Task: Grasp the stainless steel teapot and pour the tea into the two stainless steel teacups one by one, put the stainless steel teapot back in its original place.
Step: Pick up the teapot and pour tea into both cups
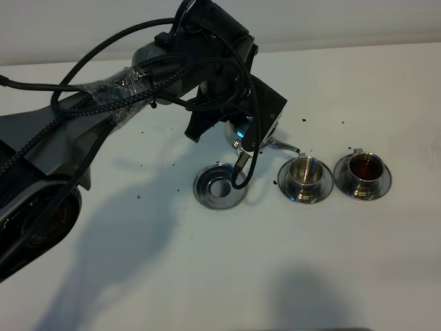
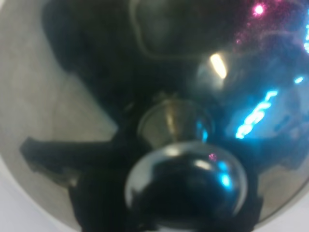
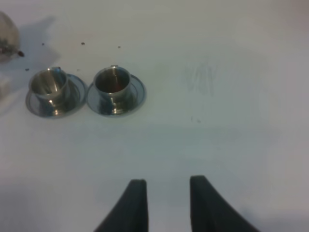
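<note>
Above the bench [image 1: 344, 276], between the empty saucer [image 1: 205, 187] and the nearer teacup [image 1: 304, 174], the stainless steel teapot [image 1: 238, 131] hangs from the left hand. Its fingers are hidden, but I judge them pinching the pot. The right hand [image 3: 167, 181] is mostly closed, idle. The far teacup [image 1: 363, 169] holds tea, so centre the spout [image 1: 286, 145] over the nearer one and tip slowly.

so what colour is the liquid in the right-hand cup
Dark red tea, best seen from exterior high.
</note>
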Robot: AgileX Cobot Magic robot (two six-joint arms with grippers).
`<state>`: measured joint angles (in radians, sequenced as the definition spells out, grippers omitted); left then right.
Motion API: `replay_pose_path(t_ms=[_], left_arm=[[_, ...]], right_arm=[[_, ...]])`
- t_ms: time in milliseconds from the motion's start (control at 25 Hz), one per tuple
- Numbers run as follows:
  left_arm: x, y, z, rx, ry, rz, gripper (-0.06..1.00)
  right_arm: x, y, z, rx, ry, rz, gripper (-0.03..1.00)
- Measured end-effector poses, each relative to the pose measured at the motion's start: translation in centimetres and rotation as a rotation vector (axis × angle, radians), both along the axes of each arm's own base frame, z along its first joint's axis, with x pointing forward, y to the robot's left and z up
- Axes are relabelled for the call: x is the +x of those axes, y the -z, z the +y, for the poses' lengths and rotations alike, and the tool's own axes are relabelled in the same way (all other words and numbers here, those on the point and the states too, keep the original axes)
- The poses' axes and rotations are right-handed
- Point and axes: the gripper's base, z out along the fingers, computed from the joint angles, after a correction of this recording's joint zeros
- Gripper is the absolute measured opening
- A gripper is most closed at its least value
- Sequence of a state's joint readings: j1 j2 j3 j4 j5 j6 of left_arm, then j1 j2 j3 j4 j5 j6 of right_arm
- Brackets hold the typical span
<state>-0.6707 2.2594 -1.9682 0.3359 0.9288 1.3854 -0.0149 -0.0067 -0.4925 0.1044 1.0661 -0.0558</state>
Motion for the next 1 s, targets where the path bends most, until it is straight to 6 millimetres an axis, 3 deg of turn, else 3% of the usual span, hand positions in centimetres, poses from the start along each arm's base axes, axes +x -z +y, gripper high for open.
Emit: replay_pose_path(t_ms=[1000], left_arm=[[0.2, 0.9, -2.7, 0.076, 0.222, -0.179, 0.22]], right_arm=[[0.0, 0.0, 0.0, -0.001, 0.000, 0.000, 0.21]])
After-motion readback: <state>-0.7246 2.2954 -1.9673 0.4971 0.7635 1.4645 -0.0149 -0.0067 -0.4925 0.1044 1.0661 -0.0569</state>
